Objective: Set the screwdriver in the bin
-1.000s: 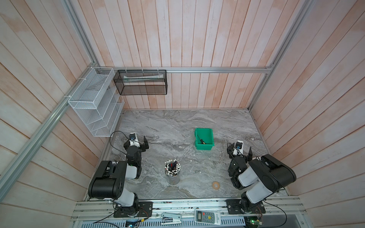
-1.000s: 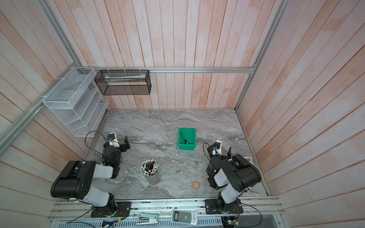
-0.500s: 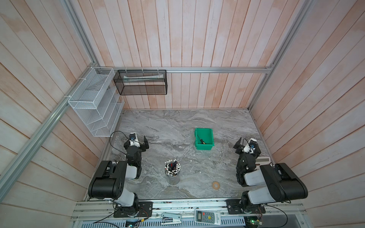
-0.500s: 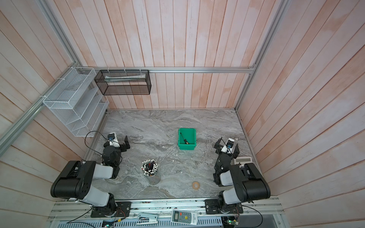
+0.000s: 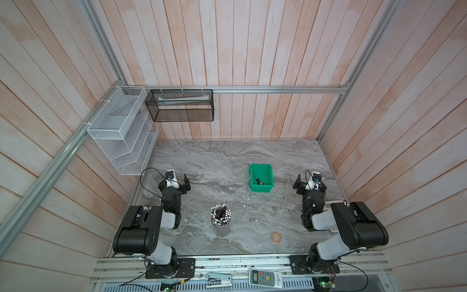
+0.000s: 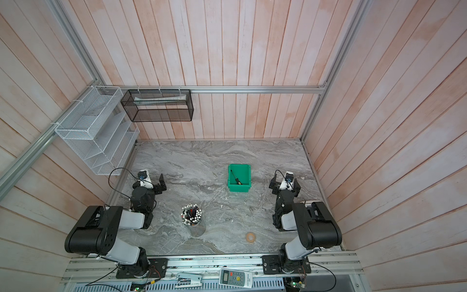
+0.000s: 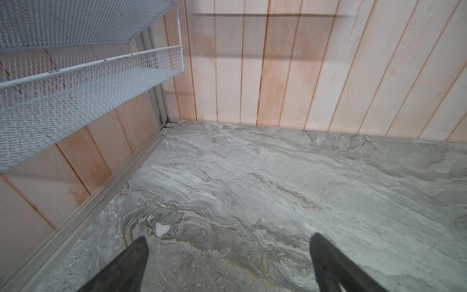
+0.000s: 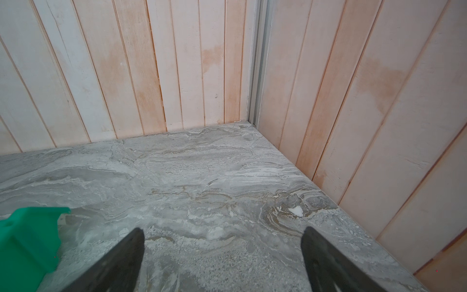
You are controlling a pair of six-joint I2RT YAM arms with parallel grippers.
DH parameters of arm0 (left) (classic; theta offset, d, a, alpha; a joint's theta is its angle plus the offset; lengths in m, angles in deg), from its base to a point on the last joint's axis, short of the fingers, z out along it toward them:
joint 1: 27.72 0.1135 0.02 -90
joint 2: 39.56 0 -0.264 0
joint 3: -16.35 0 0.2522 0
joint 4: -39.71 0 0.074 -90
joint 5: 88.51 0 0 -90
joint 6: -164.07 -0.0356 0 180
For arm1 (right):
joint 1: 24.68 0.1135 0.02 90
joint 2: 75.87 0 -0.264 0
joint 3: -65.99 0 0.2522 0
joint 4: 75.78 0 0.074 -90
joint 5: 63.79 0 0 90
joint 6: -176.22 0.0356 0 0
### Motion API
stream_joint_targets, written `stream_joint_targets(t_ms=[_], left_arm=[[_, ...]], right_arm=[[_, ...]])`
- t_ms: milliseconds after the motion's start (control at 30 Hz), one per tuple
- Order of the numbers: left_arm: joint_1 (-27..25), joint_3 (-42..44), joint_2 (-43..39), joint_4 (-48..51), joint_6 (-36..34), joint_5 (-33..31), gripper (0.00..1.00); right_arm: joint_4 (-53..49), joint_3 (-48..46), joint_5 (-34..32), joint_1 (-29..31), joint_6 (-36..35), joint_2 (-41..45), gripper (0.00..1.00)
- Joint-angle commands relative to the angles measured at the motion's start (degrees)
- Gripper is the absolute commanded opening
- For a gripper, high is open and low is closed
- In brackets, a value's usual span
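Observation:
The green bin (image 5: 265,170) (image 6: 244,169) stands on the marble table right of centre in both top views. The screwdriver (image 5: 257,178) (image 6: 236,178) lies slantwise inside it, its black-and-yellow handle toward the front. My right gripper (image 5: 310,183) (image 6: 285,184) (image 8: 223,230) is open and empty, low over the table to the right of the bin, and a corner of the bin (image 8: 27,240) shows in the right wrist view. At the left side of the table, far from the bin, my left gripper (image 5: 174,182) (image 6: 149,183) (image 7: 228,239) also stands open over bare marble.
A metal cup of pens (image 5: 221,220) stands front centre. A brown ring (image 5: 276,237) lies front right. A white wire rack (image 5: 121,136) and a black mesh basket (image 5: 180,106) hang on the walls at back left. Wooden walls close in three sides.
The right arm has folded back toward the right wall, and its gripper has shifted slightly right and back. The left arm, the bin and the screwdriver have not moved.

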Motion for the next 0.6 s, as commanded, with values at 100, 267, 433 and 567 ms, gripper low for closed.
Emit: stream_joint_targets(t_ms=[100,267,433,567], left_arm=[[0.09,0.26,0.11,-1.07,0.28,0.25,1.0],[0.06,0.22,0.06,-1.08,0.28,0.24,1.0],[0.02,0.28,0.02,-1.04,0.33,0.24,1.0],[0.04,0.28,0.1,-1.04,0.3,0.25,1.0]], right_arm=[[-1.01,0.66,0.93,-0.34,0.86,0.01,0.98],[-1.11,0.75,0.89,-0.25,0.81,-0.03,0.98],[-1.09,0.75,0.85,-0.25,0.77,-0.04,0.98],[-1.09,0.75,0.85,-0.2,0.78,-0.04,0.98]])
